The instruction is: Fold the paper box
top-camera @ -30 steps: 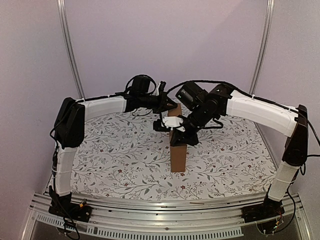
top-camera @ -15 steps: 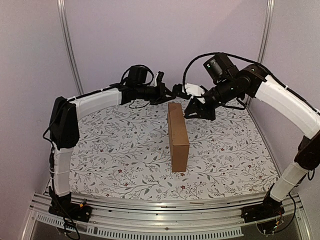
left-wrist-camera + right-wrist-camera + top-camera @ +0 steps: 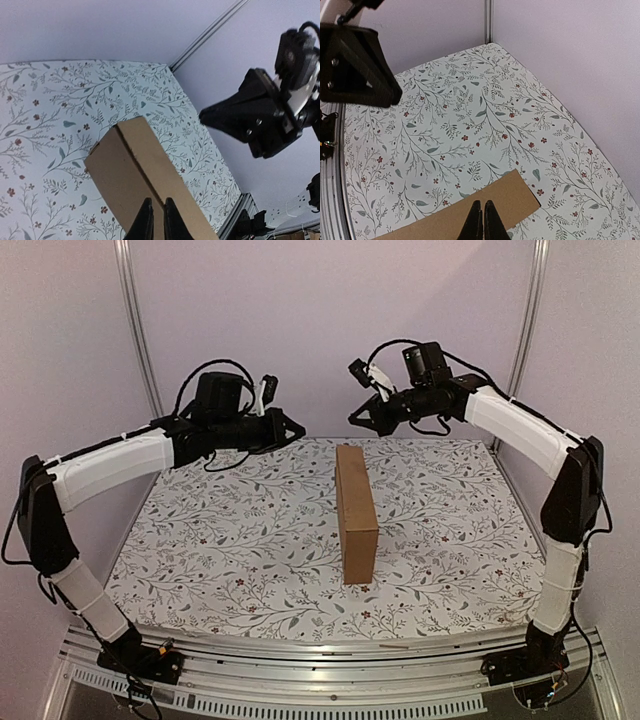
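Two raised arms, tools [image 3: 297, 427] [image 3: 356, 416] empty, flanking upright paper box [image 3: 356, 512].

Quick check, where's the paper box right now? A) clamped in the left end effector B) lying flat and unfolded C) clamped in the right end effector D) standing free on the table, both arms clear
D: the paper box stands closed on the table, with the left end effector and right end effector both raised away from it.

Plain brown paper box [image 3: 356, 512], white tablecloth [image 3: 230, 550] with grey-green leaves and small red flowers, pale lilac walls [image 3: 320, 320], black-and-white arms [image 3: 110, 460].
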Robot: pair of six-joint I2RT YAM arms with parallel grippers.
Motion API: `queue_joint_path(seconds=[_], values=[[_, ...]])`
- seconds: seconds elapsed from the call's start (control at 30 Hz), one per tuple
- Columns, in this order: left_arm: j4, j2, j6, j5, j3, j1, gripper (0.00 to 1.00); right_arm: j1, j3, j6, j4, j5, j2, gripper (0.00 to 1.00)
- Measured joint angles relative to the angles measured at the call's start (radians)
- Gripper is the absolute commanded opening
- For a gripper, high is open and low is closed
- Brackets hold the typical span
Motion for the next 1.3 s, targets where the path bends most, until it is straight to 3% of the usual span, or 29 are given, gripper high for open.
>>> queue_joint_path(seconds=[0.27,0.47,0.87,1.3], values=[[-0.112,-0.062,0.002,-0.075,-0.222,-0.032,0.08,-0.077,0.298,0.319,0.148,-0.2,0.347,0.0],[-0.129,-0.152,0.006,-0.105,-0.223,-0.044,0.08,-0.099,0.248,0.402,0.149,-0.282,0.46,0.0],[-0.149,-0.161,0.006,-0.126,-0.222,-0.047,0.08,-0.106,0.195,0.333,0.105,-0.268,0.394,0.0],[-0.158,-0.168,-0.003,-0.144,-0.265,-0.074,0.07,-0.092,0.174,0.41,0.186,-0.36,0.277,0.0]])
